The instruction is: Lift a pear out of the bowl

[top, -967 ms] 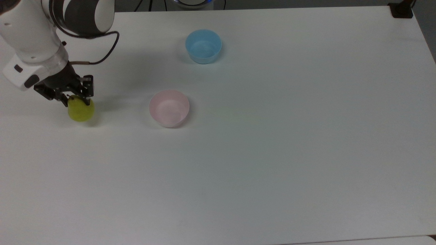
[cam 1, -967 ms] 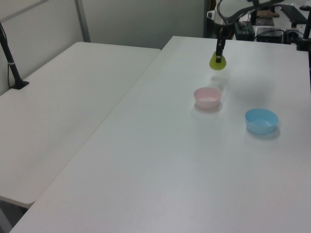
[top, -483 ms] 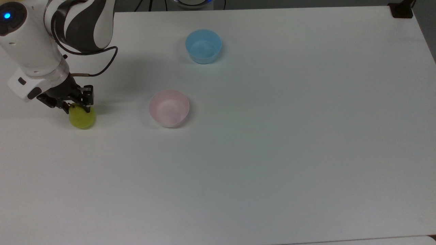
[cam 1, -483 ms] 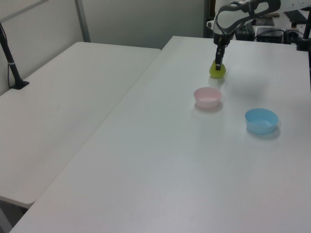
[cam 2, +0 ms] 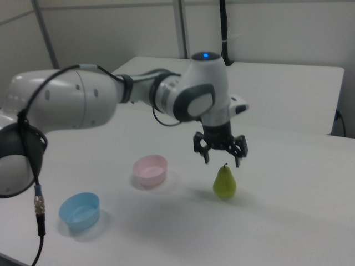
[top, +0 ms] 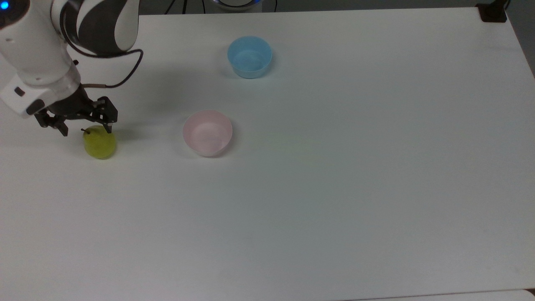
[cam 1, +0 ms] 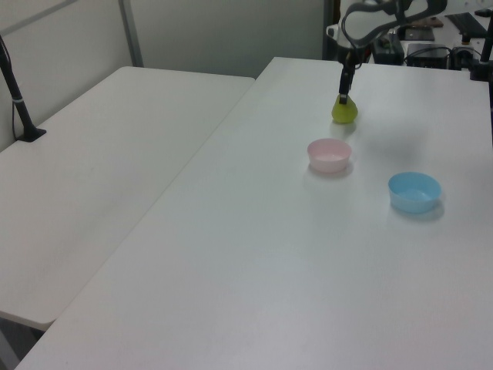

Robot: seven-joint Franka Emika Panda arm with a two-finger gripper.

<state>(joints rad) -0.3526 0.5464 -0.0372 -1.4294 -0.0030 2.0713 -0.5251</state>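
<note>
The yellow-green pear [top: 100, 143] [cam 1: 344, 112] [cam 2: 224, 182] stands upright on the white table, stem up, well to the top view's left of the pink bowl [top: 207, 132] [cam 1: 330, 154] [cam 2: 150, 169]. Nothing lies in the pink bowl. My gripper [top: 85, 127] [cam 2: 223, 159] hangs just above the pear's stem, open, with its fingers spread wider than the pear's neck and clear of it.
A light blue bowl [top: 249, 56] [cam 1: 414, 191] [cam 2: 80, 210] stands on the table [top: 334, 188], apart from the pink one. The arm's white links rise over the top view's upper left corner. A second table [cam 1: 100, 169] adjoins in the left view.
The gripper lowered the pear onto the table, then opened and rose a little. The pear now stands free.
</note>
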